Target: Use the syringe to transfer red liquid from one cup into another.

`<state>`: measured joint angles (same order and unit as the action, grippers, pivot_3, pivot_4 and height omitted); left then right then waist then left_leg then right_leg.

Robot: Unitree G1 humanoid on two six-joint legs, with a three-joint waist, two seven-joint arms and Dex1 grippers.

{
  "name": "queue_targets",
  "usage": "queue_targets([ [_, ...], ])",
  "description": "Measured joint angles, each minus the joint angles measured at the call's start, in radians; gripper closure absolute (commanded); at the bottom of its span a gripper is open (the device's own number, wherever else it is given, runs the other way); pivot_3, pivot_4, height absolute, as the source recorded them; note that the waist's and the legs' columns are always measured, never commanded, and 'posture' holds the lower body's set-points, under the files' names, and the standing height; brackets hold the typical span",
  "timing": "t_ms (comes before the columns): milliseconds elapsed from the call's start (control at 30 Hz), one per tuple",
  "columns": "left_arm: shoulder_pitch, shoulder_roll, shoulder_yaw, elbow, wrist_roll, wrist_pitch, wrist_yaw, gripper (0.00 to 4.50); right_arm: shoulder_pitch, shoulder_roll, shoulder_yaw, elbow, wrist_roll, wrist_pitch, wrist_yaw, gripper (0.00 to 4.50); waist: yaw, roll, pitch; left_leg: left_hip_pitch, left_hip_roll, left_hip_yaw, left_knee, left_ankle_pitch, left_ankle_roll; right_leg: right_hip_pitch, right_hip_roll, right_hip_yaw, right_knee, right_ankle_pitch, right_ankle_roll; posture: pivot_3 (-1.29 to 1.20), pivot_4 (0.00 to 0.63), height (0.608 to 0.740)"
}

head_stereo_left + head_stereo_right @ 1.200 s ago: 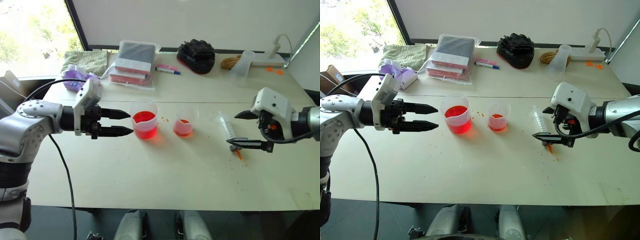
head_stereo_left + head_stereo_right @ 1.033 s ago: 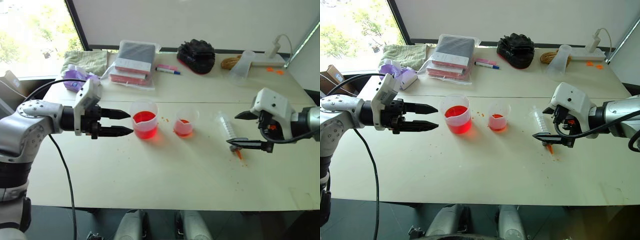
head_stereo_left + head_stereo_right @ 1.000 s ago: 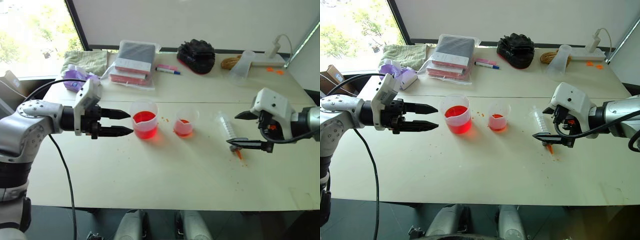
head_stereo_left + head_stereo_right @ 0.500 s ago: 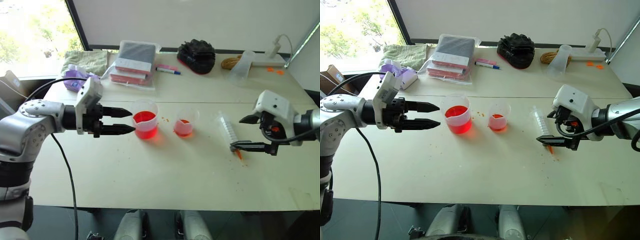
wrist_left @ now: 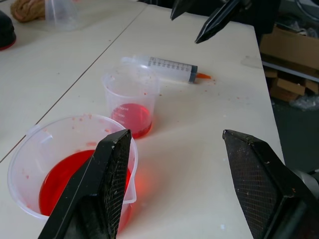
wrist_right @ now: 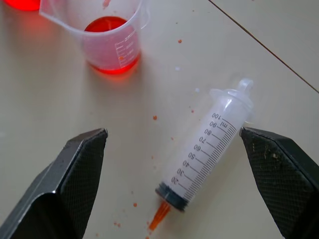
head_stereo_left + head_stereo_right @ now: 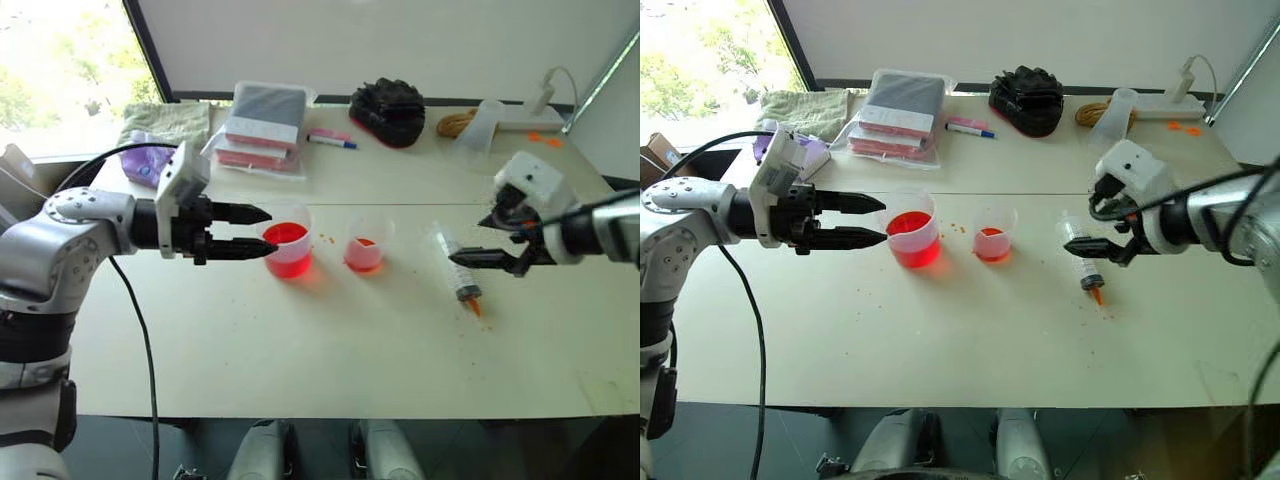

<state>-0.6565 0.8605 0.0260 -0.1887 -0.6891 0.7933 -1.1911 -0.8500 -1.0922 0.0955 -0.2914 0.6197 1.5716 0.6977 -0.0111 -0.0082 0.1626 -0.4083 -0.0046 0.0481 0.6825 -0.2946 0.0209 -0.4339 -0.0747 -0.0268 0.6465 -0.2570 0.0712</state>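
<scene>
The syringe (image 7: 458, 268) lies flat on the table, orange tip toward me, right of the cups. My right gripper (image 7: 470, 240) hovers open just above it, one finger on each side, nothing held; the right wrist view shows the syringe (image 6: 207, 152) between the fingers (image 6: 75, 184). The spouted cup (image 7: 285, 248) holds red liquid (image 7: 283, 235). The smaller cup (image 7: 363, 250), to its right, holds a little red. My left gripper (image 7: 262, 231) is open and level, its tips at the big cup's left side; whether they touch it I cannot tell.
At the back of the table are wrapped books (image 7: 265, 120), a marker (image 7: 333, 140), a black bundle (image 7: 390, 108), a tipped clear cup (image 7: 483, 125), a rope coil (image 7: 458, 123) and a power strip (image 7: 530, 120). A green cloth (image 7: 170, 120) lies back left. Orange drops spot the table.
My right gripper has rolled and swung from beside the syringe's tip to over its barrel. The left gripper has hardly moved. The syringe and cups stay put.
</scene>
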Motion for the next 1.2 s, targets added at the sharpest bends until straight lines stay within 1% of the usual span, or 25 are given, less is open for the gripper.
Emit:
queue_targets([
  [100, -0.008, -0.004, -0.004, 0.019, 0.007, -0.003, 0.001, 1.46, -0.096, 0.072, 0.086, 0.183, -0.004, 0.036, -0.098, 0.06, 0.0, 0.0, 0.0, -0.001, -0.002, 0.0, 0.0, 0.0, 0.0, -0.001, -0.001, 0.0, 0.0, 0.001, 0.002, 0.0, 0.15, 0.74],
  [267, -0.009, -0.008, -0.005, 0.02, 0.015, -0.016, 0.003, 1.46, -0.175, 0.17, 0.188, 0.438, 0.014, 0.036, -0.256, 0.06, -0.002, 0.0, 0.0, -0.001, -0.003, 0.001, 0.0, 0.0, 0.0, 0.0, -0.002, 0.0, 0.0, 0.002, 0.003, 0.0, 0.15, 0.74],
  [400, -0.005, -0.008, -0.004, 0.014, 0.016, -0.016, 0.014, 1.46, -0.211, 0.207, 0.244, 0.541, 0.052, 0.036, -0.345, 0.06, -0.003, 0.0, 0.0, -0.001, -0.003, 0.001, 0.0, 0.0, 0.001, 0.0, -0.002, 0.0, 0.0, 0.002, 0.003, 0.0, 0.15, 0.74],
  [500, 0.01, -0.007, -0.001, -0.004, 0.016, -0.016, 0.025, 1.46, -0.223, 0.239, 0.256, 0.598, 0.052, 0.036, -0.398, 0.06, -0.003, 0.0, 0.0, -0.001, -0.003, 0.001, 0.0, 0.0, 0.001, 0.0, -0.002, 0.0, 0.0, 0.002, 0.003, 0.0, 0.15, 0.74],
  [733, 0.039, -0.006, 0.005, -0.032, 0.012, -0.017, 0.053, 1.46, -0.274, 0.317, 0.266, 0.774, 0.012, 0.037, -0.462, 0.06, -0.003, 0.0, 0.0, -0.001, -0.003, 0.001, 0.001, 0.0, 0.001, 0.0, 0.0, -0.001, 0.001, 0.002, 0.003, 0.0, 0.15, 0.74],
  [1000, 0.068, -0.006, 0.026, -0.057, 0.004, -0.016, 0.079, 1.46, -0.325, 0.391, 0.27, 0.923, -0.07, 0.037, -0.457, 0.06, -0.004, 0.0, 0.0, -0.001, -0.003, 0.001, 0.001, 0.0, 0.001, 0.0, 0.001, -0.001, 0.001, 0.002, 0.004, 0.0, 0.15, 0.74],
  [1100, 0.077, -0.006, 0.03, -0.062, 0.001, -0.015, 0.084, 1.46, -0.342, 0.408, 0.27, 0.96, -0.107, 0.037, -0.452, 0.88, -0.004, 0.0, 0.0, -0.001, -0.003, 0.001, 0.001, 0.0, 0.001, 0.0, 0.001, -0.001, 0.001, 0.002, 0.004, 0.0, 0.15, 0.74],
  [1200, 0.091, -0.006, 0.031, -0.069, -0.001, -0.013, 0.088, 1.46, -0.344, 0.416, 0.27, 0.969, -0.13, 0.037, -0.435, 2.29, -0.003, 0.0, 0.0, -0.001, -0.003, 0.001, 0.001, 0.0, 0.001, 0.0, 0.001, -0.001, 0.001, 0.002, 0.004, 0.0, 0.15, 0.74],
])
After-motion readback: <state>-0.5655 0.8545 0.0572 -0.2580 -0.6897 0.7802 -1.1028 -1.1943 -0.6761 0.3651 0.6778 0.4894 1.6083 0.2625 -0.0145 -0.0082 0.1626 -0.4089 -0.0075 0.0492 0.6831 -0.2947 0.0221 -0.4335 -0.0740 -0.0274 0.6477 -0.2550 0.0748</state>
